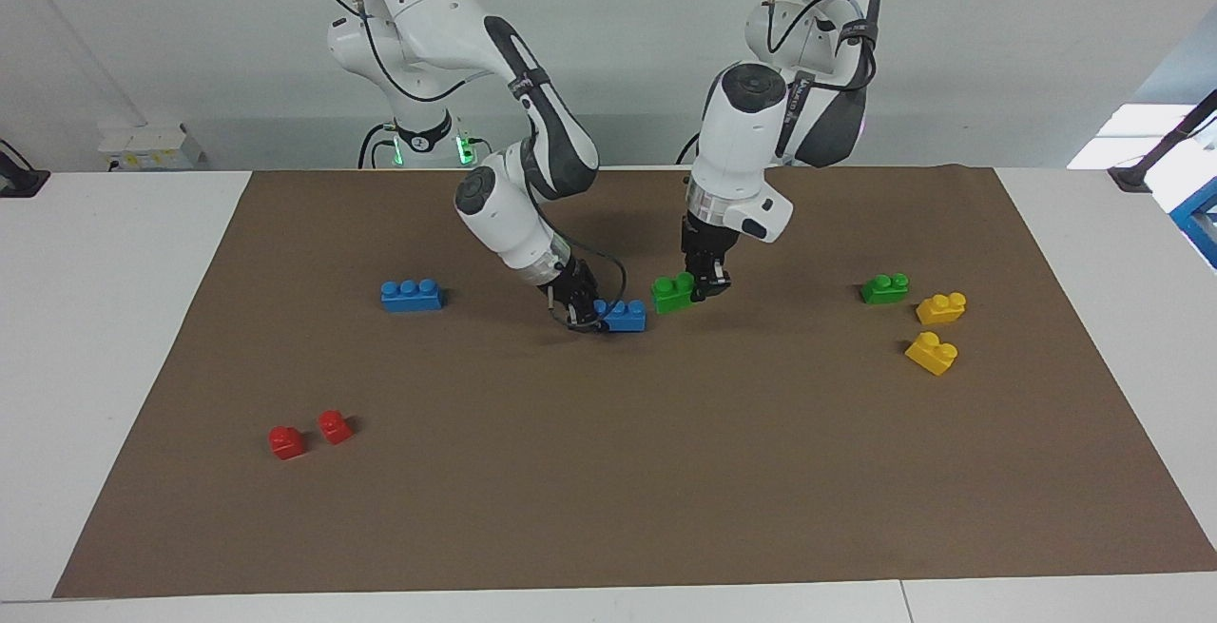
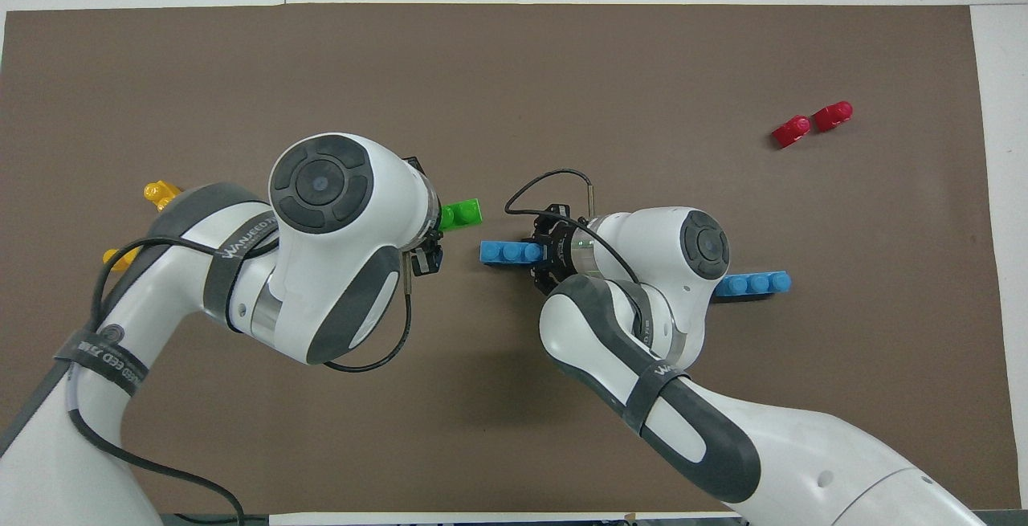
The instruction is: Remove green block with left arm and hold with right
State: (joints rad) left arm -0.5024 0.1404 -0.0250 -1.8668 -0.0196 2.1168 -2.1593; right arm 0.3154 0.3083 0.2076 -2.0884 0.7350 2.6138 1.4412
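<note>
Green block (image 1: 673, 292) clamped in left gripper (image 1: 708, 286), lifted over mat (image 1: 608, 509) centre. Right gripper (image 1: 588, 311) clamped on blue brick (image 1: 623, 316) end. Block looks light, rigid, slick; grip flat sides.

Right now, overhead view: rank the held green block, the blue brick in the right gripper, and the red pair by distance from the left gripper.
1. green block, in the left gripper.
2. blue brick, beside it, held by the right gripper.
3. red pair, toward the right arm's end, farthest from the robots.
</note>
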